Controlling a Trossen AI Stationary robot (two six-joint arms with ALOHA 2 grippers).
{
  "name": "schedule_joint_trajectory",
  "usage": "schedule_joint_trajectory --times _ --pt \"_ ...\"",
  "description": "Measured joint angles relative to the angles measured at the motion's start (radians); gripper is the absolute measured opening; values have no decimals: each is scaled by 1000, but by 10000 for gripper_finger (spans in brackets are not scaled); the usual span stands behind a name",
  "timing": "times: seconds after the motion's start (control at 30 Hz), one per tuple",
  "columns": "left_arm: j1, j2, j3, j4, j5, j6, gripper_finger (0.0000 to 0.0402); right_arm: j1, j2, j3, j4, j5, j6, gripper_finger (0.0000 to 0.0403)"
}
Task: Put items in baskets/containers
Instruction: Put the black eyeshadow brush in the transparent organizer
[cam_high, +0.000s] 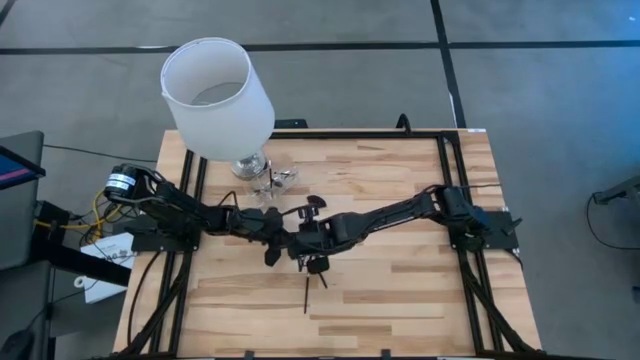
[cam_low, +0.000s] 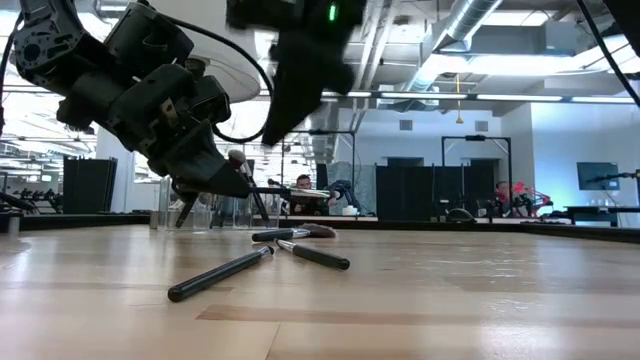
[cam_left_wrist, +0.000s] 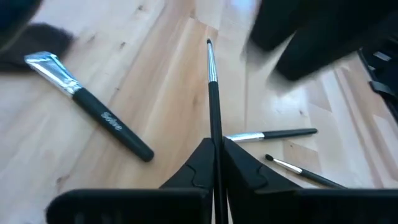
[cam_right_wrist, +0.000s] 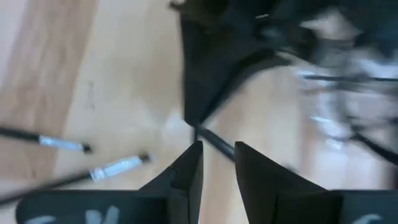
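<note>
We see the left gripper (cam_left_wrist: 217, 163) pinching a thin makeup brush (cam_left_wrist: 213, 93) above the table (cam_high: 400, 290) centre; the right gripper (cam_right_wrist: 217, 163) beside it stands slightly parted, holding nothing.

The tall white lampshade on its silver base (cam_high: 218, 95) crowds the small clear cup (cam_high: 277, 180); the pale wooden counter (cam_high: 400, 300) lies open nearer the camera.

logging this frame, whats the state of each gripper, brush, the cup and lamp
left gripper: shut on thin brush
right gripper: open, empty
fan brush: lying flat on table
cup: by the lamp, upright, holding brushes
lamp: standing
</note>
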Motion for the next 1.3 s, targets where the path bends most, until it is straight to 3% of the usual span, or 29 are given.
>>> schedule_joint_trajectory --times 0.2,0.27,0.37,0.5,0.6,0.7,0.87,0.93,1.0,1.07,1.13,1.3 --pt "0 -21 0 14 -20 19 14 60 -2 302 -514 255 45 85" --pt "0 -54 1 15 -20 32 16 73 -21 374 -666 283 109 85" --pt "0 -135 1 17 -20 83 17 86 -100 395 -770 283 241 84" --pt "0 -264 1 -3 -1 163 14 114 -259 290 -704 306 375 84" --pt "0 -364 -12 -36 38 198 16 153 -388 87 -481 349 379 84" --pt "0 -459 -52 -55 40 226 16 189 -500 -203 -142 358 288 84" --pt "0 -572 -98 -49 37 272 14 203 -635 -729 604 345 59 84" --pt "0 -604 -106 -47 32 287 15 168 -656 -911 1016 257 -54 84" --pt "-2 -621 -107 -33 32 312 15 110 -657 -1050 1397 68 -124 84" --pt "-2 -628 -107 -9 32 323 14 38 -625 -1136 1717 -138 -109 84" --pt "-2 -628 -107 20 21 336 14 -31 -574 -1172 1912 -249 -39 84" --pt "-2 -618 -107 56 16 415 15 -143 -422 -1122 1986 -311 112 84"
